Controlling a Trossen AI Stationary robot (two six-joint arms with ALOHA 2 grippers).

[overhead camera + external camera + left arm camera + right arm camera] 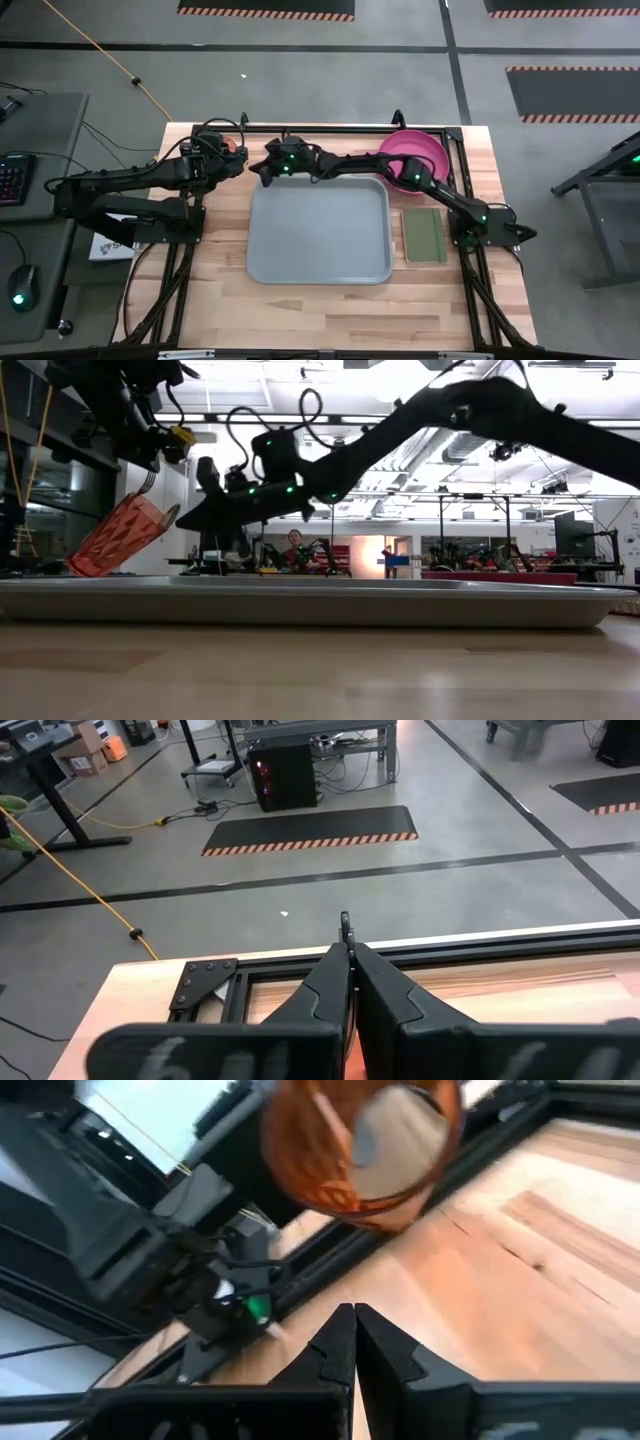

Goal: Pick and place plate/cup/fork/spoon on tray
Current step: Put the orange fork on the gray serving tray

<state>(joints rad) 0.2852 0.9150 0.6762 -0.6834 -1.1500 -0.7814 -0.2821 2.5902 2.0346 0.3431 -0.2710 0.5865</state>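
Observation:
The red-orange cup (118,538) stands tilted at the table's far left, mouth up toward my left gripper (150,478); it also shows in the high view (233,146) and in the right wrist view (360,1145). The tray's rim hides whether its low end rests on the table. My left gripper (347,948) is shut on a thin metal utensil (151,482). My right gripper (267,174) is shut and empty, above the tray's far left corner, near the cup. The pink plate (422,148) lies at the far right. The blue-grey tray (320,235) lies mid-table. My left gripper pinches a thin grey utensil between its two shut fingers. One end of the utensil (345,923) sticks out past the fingertips. In the low view the utensil runs down from the gripper to the cup's mouth (160,510). Whether it is a fork or a spoon, I cannot tell.
A dark-green pad (424,235) lies right of the tray. A black frame (340,128) runs along the table's far edge. My right arm reaches across the plate's near edge and the tray's far rim. A person (294,545) shows far behind the table.

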